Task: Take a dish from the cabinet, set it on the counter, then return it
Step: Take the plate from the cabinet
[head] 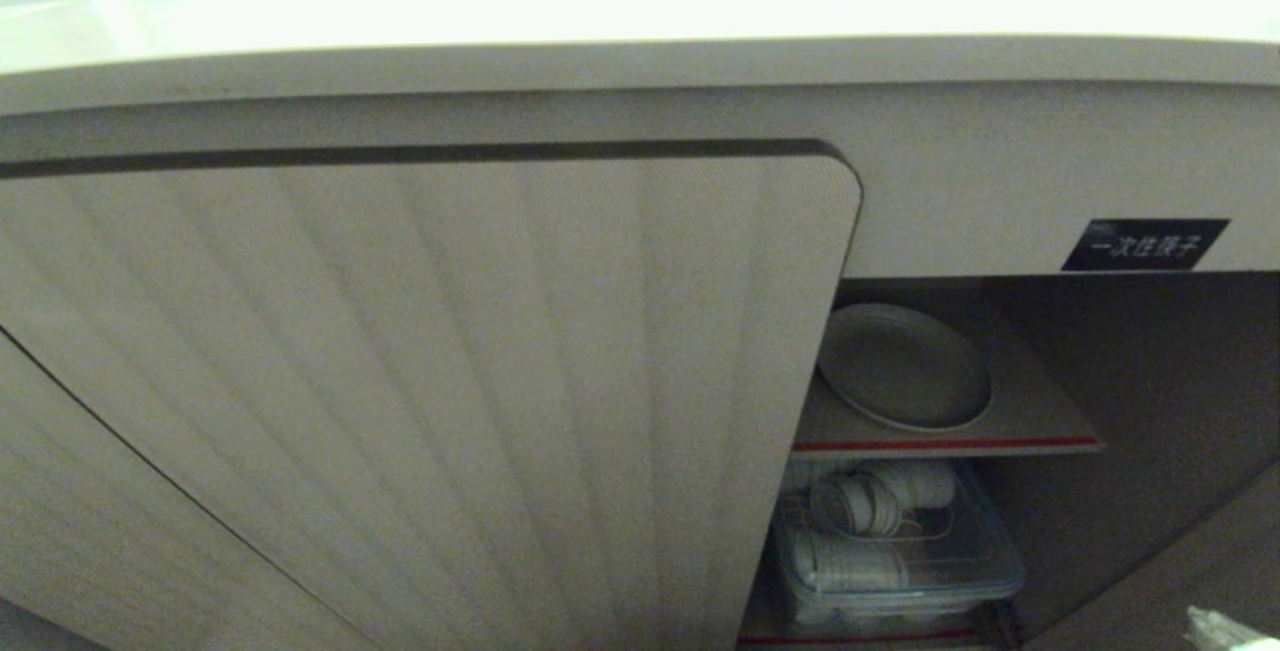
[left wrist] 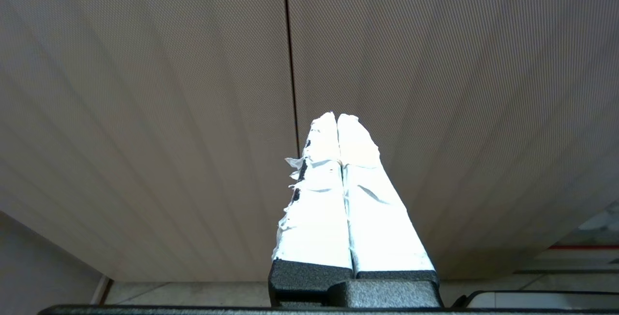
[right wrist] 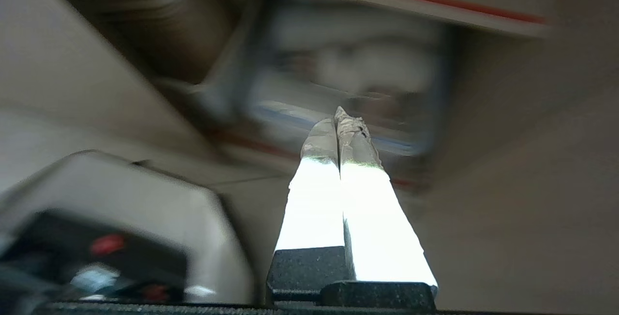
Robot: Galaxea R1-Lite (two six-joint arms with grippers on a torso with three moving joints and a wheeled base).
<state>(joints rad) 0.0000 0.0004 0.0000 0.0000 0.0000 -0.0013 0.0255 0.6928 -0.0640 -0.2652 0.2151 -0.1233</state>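
your dish (head: 905,366) lies on the red-edged shelf (head: 1040,421) in the open cabinet (head: 1120,411), under the worktop (head: 640,21). your right gripper (right wrist: 337,120) and left gripper (left wrist: 337,117) are both pressed together, empty.

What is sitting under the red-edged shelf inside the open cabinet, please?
Under the shelf stands a clear plastic bin holding stacked white cups. The ribbed door covers its left part and whatever lies further left. The dish rests on the shelf above.

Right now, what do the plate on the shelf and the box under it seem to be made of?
The plate looks like glazed ceramic or melamine: plain, smooth, opaque, with a raised rim. The box looks like clear plastic: white cups show through its walls.
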